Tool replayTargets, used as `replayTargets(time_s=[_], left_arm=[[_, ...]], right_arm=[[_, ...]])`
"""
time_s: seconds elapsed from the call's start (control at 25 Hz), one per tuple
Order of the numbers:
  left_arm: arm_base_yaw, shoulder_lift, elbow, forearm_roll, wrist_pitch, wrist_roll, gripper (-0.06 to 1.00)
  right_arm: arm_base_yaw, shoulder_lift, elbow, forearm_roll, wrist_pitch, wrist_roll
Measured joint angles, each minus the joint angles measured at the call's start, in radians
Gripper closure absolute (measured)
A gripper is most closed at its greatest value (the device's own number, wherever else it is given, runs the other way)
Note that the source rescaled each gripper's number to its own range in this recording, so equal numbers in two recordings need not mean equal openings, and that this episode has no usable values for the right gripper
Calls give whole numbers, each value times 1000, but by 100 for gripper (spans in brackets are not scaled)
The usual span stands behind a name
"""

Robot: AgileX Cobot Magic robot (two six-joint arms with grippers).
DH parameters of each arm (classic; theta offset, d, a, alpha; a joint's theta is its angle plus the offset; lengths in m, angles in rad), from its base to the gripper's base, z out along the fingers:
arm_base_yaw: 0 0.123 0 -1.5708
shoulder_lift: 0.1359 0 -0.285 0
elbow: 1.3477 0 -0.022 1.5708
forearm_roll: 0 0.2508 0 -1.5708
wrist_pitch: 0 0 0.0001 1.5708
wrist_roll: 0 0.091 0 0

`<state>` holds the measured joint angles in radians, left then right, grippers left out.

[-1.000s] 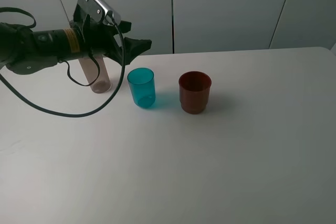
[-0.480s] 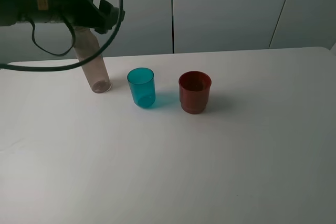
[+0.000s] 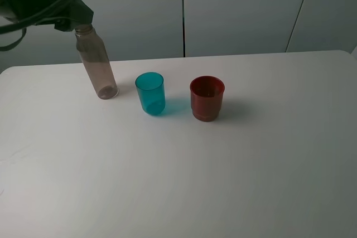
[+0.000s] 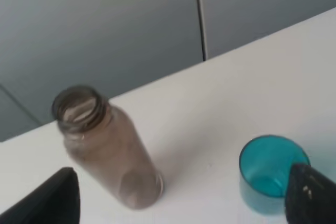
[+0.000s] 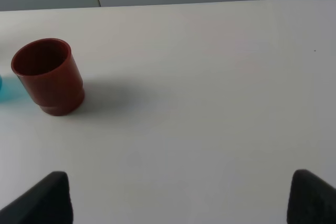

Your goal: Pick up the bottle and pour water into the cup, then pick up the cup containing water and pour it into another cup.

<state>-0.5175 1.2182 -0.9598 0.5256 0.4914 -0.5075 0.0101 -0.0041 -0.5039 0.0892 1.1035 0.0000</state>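
Observation:
The bottle stands uncapped on the white table at the left, leaning slightly in the exterior view. It also shows in the left wrist view. The teal cup stands just right of it, and the dark red cup right of that. My left gripper hangs open and empty above and in front of the bottle's neck, not touching it; its fingertips show wide apart. My right gripper is open and empty, well back from the red cup.
Grey cabinet panels rise behind the table's back edge. A black cable loops around the left arm at the upper left. The right arm is out of the exterior view.
My left arm has risen and drawn back towards the upper left, uncovering the bottle. The bottle and both cups have stayed in place.

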Motion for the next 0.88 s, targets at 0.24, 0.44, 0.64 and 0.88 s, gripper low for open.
replayTargets(time_s=[0.24, 0.44, 0.64, 0.88], left_arm=[[-7, -140, 2, -128, 323, -6, -5], [0, -300, 64, -194, 454, 4, -5], [110, -483, 192, -276, 501, 68, -5], [315, -718, 306, -343, 509, 194, -5]], right_arm=[[0, 0, 0, 0, 0, 0], [0, 0, 0, 0, 0, 0], [0, 0, 0, 0, 0, 0], [0, 0, 0, 0, 0, 0]])
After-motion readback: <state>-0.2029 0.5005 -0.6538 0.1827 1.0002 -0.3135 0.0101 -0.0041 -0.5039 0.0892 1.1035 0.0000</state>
